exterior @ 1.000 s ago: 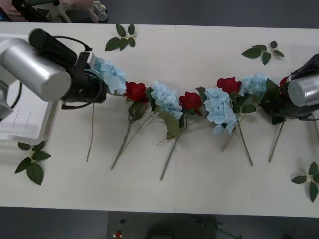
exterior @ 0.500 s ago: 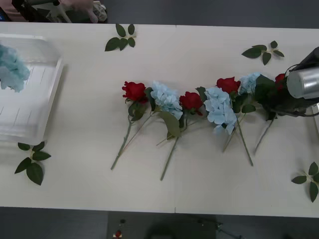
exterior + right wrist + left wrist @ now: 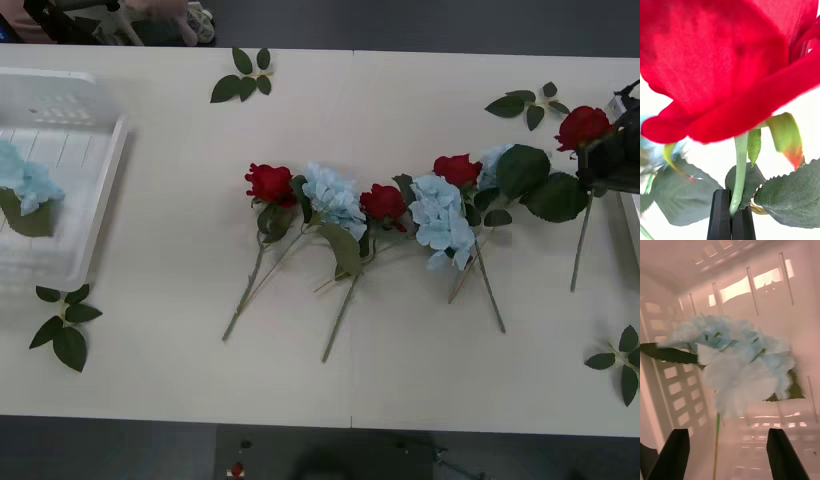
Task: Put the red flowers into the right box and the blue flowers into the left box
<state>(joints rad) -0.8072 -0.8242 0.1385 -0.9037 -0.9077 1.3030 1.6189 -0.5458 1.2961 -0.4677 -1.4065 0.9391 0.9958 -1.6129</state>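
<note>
Now a blue flower (image 3: 28, 190), carried half a second ago, is lying released in the left box (image 3: 95, 200), left fingers (image 3: 675, 453) apart. A red flower (image 3: 583, 127) is being lifted off the counter (image 3: 330, 390), right fingers (image 3: 720, 215) clamped on its stem.

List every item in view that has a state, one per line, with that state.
Left gripper: open, over the left box.
Right gripper: shut on a red flower's stem.
Held red flower: lifted at the table's right edge, stem hanging down.
Blue flower: lying in the left box, released.
Three red flowers and three blue flowers: lying in a row on the table, not yet sorted.
</note>
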